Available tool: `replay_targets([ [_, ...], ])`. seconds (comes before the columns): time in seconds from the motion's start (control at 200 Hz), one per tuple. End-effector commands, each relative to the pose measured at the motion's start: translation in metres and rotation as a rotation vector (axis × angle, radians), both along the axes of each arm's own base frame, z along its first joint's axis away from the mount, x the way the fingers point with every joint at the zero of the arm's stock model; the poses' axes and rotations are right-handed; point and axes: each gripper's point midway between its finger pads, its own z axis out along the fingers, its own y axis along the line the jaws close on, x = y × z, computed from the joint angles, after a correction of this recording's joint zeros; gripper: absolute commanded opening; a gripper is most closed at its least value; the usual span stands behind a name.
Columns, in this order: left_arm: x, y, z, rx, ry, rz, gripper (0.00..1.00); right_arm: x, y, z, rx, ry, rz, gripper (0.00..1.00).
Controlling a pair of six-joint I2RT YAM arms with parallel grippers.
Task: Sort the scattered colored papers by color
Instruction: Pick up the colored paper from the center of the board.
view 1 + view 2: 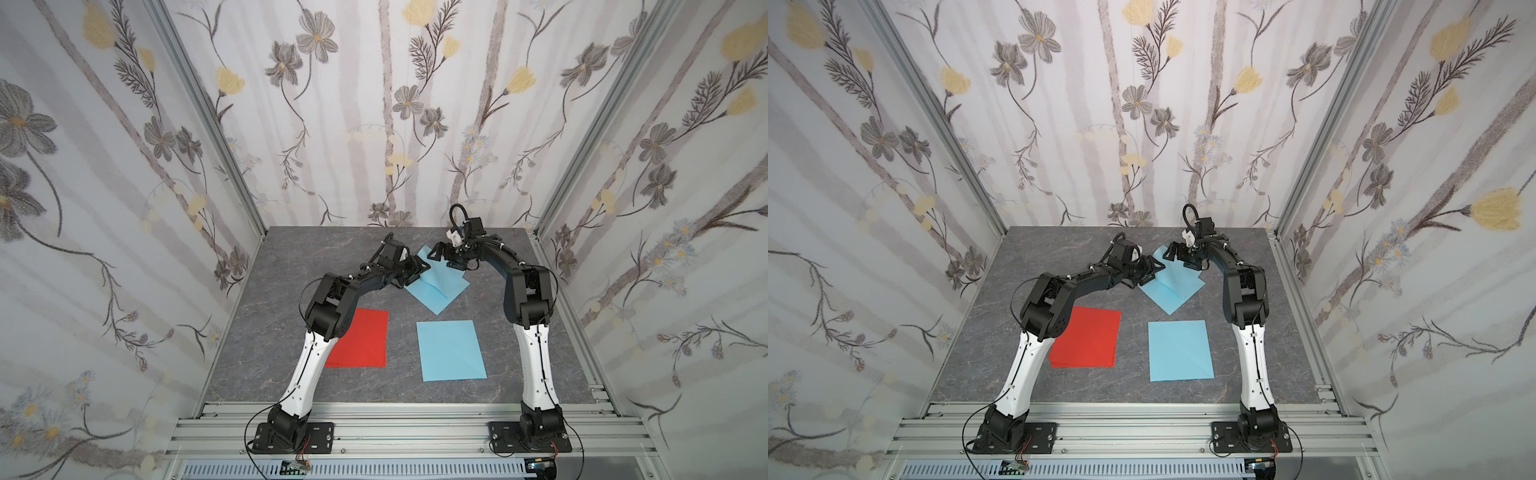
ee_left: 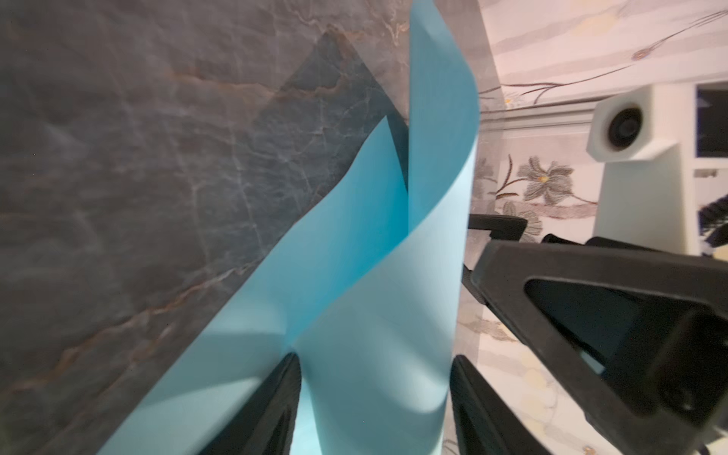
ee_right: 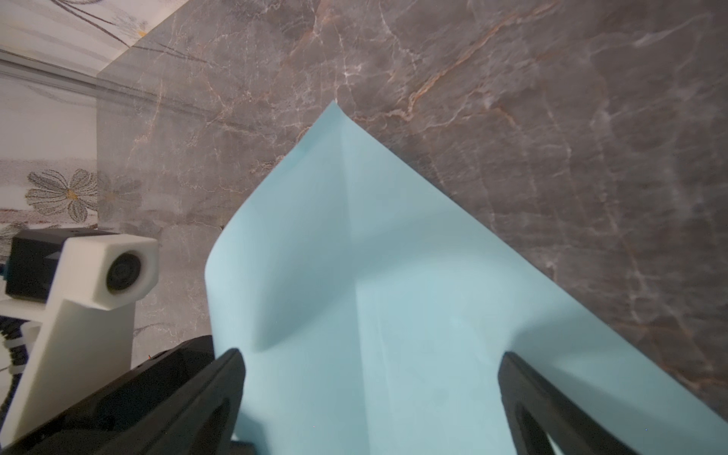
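In both top views, light blue papers (image 1: pixel 434 297) (image 1: pixel 1169 297) lie overlapping at the back middle of the table, the upper one buckled upward. My left gripper (image 1: pixel 420 267) (image 1: pixel 1152 268) and right gripper (image 1: pixel 444 258) (image 1: pixel 1179 255) meet over them. In the left wrist view the blue paper (image 2: pixel 366 275) curls up between the parted fingers (image 2: pixel 275 402) of the open left gripper (image 2: pixel 374 358). The right gripper (image 3: pixel 372 352) stands open over the raised blue paper (image 3: pixel 374 256). A red paper stack (image 1: pixel 365 340) and a flat blue paper (image 1: pixel 451 351) lie nearer the front.
The grey marble table (image 1: pixel 291 266) is closed in by flowered walls at the back and both sides. An aluminium rail (image 1: pixel 407 419) with both arm bases runs along the front. The left arm's elbow (image 1: pixel 328 307) overhangs the red stack.
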Motion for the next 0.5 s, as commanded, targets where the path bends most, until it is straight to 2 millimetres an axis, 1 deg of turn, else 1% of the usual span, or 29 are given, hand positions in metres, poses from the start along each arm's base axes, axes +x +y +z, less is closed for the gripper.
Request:
replay_targets([
  [0.0,-0.001,0.001,0.000,-0.082,0.064,0.069,0.63,-0.030,-0.011,-0.032,-0.055,0.166,-0.024,1.00],
  [0.12,-0.009,0.006,0.004,-0.092,0.108,0.101,0.64,-0.031,-0.010,-0.034,-0.052,0.171,-0.022,1.00],
  [0.225,-0.024,0.011,0.007,-0.140,0.152,0.155,0.66,-0.031,-0.010,-0.034,-0.052,0.170,-0.022,1.00],
  [0.285,-0.030,0.014,0.005,-0.155,0.182,0.182,0.66,-0.031,-0.010,-0.034,-0.052,0.170,-0.020,1.00],
  [0.315,-0.029,0.012,0.012,-0.176,0.175,0.187,0.66,-0.031,-0.010,-0.035,-0.052,0.172,-0.021,1.00],
  [0.32,-0.031,0.014,0.007,-0.171,0.184,0.190,0.66,-0.031,-0.010,-0.035,-0.052,0.172,-0.021,1.00],
  [0.335,-0.034,0.016,0.002,-0.167,0.196,0.197,0.66,-0.030,-0.010,-0.035,-0.053,0.171,-0.022,1.00],
  [0.41,-0.035,0.016,0.004,-0.171,0.197,0.208,0.66,-0.031,-0.009,-0.037,-0.050,0.178,-0.021,1.00],
  [0.495,-0.028,0.015,0.004,-0.168,0.179,0.215,0.66,-0.032,-0.008,-0.038,-0.048,0.181,-0.018,1.00],
])
